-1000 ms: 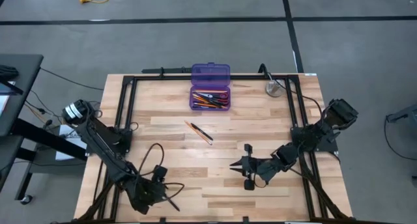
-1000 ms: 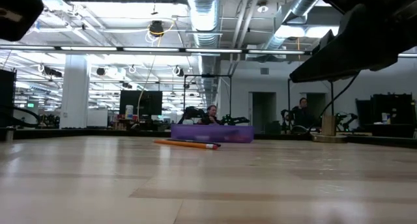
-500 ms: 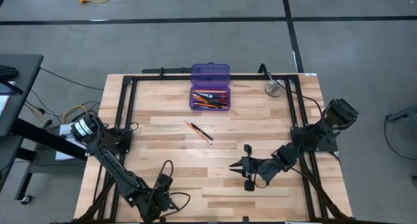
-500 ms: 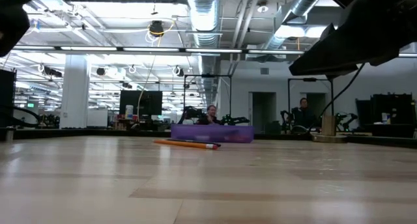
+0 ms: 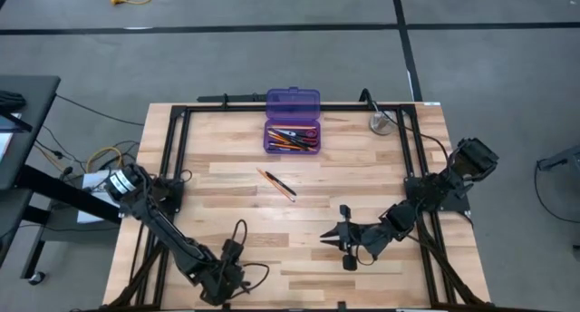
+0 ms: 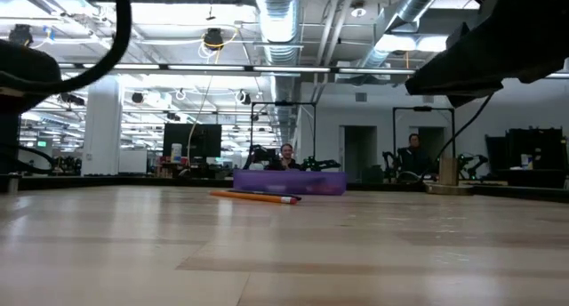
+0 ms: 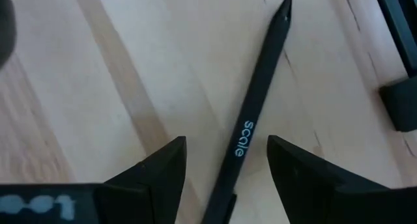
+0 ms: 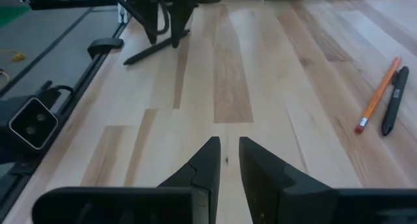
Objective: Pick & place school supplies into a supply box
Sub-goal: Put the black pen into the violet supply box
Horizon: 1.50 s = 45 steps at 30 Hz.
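The open purple supply box (image 5: 292, 135) stands at the table's far middle, its lid (image 5: 292, 101) folded back, with pens, pencils and red-handled scissors inside. One orange pencil (image 5: 272, 180) and one black pen (image 5: 286, 187) lie side by side at mid-table. Another black pen (image 7: 257, 100) lies flat near the near edge. My left gripper (image 7: 225, 146) is open over it, one finger on either side, and I cannot tell whether it touches. My right gripper (image 8: 227, 144) hovers over bare wood right of centre, its fingers all but together.
A round metal disc (image 5: 381, 123) sits at the far right corner. A black frame rail (image 5: 177, 158) runs along the table's sides. In the low view the box (image 6: 289, 182) and the pencil (image 6: 253, 197) stand beyond a wide stretch of bare wood. People sit far behind.
My left arm has swung its gripper toward the table's near edge and down, ending over the black pen that lay beside it. My right gripper has drifted slightly toward the near edge. The pens, the pencil and the box have stayed put.
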### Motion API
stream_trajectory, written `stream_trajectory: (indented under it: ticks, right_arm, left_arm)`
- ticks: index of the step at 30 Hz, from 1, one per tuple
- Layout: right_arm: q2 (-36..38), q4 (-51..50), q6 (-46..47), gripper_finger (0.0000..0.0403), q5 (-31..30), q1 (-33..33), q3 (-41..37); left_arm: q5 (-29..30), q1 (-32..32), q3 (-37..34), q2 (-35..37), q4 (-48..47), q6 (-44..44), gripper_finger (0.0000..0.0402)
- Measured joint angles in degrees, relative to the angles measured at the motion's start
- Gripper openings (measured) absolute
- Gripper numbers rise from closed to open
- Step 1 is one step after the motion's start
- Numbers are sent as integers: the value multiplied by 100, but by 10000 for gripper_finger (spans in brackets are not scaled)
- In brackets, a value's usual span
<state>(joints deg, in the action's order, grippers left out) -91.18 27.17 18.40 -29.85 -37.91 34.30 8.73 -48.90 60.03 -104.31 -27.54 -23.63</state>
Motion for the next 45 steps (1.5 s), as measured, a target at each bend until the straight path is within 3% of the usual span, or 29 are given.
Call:
stream_trajectory:
  ticks: [7,13,22,27,38,45]
  right_arm:
    - [0,142,3,52,2,0,0]
    - [0,187,6,52,7,0,0]
    - [0,202,9,52,9,0,0]
    - [0,205,51,52,8,0,0]
    - [0,320,124,52,-17,-157,2]
    - [2,570,-176,52,-57,-324,2]
  left_arm:
    - [-504,179,26,-288,104,123,172]
    - [-488,196,13,-295,194,277,135]
    - [-610,216,38,-309,280,321,59]
    - [-653,218,349,-349,-135,512,16]
    - [-291,266,919,-371,-1124,849,9]
    - [18,604,953,136,-1257,1148,12]
